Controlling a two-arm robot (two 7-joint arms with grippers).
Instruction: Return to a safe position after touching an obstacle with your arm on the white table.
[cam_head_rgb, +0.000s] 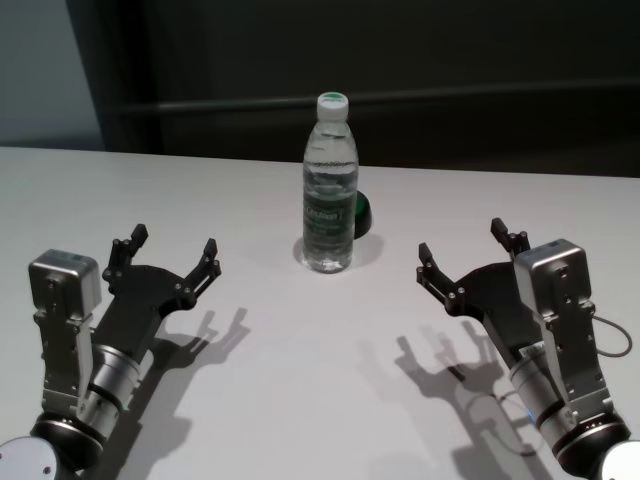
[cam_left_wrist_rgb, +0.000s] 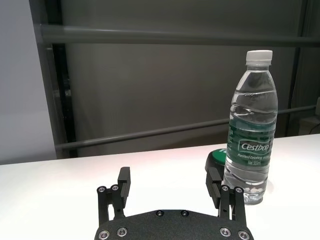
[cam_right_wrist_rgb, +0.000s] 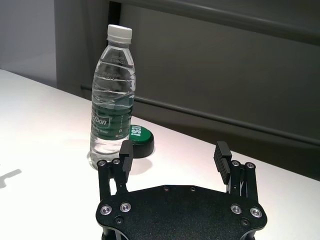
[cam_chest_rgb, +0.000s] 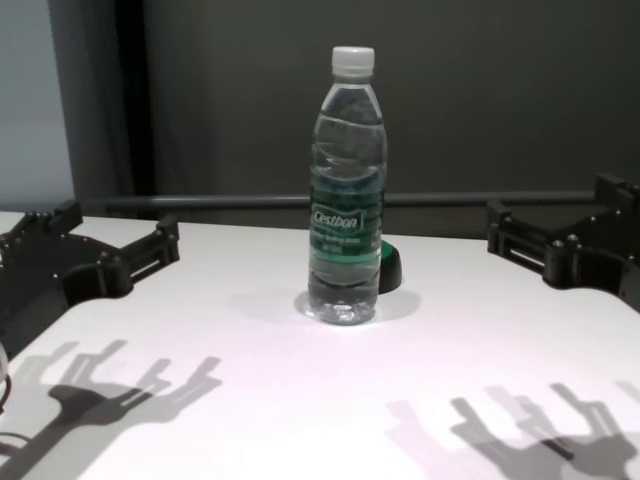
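Both grippers, left (cam_head_rgb: 175, 257) and right (cam_head_rgb: 470, 255), jaws apart, flank the upright bottle (cam_head_rgb: 329, 185) on the desk (cam_head_rgb: 300, 380); retreat should avoid tipping it.

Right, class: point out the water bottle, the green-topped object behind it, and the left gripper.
water bottle (cam_head_rgb: 329, 215): head view, on its green label.
green-topped object (cam_right_wrist_rgb: 140, 138): right wrist view, on its top.
left gripper (cam_head_rgb: 176, 249): head view, between its open fingertips.
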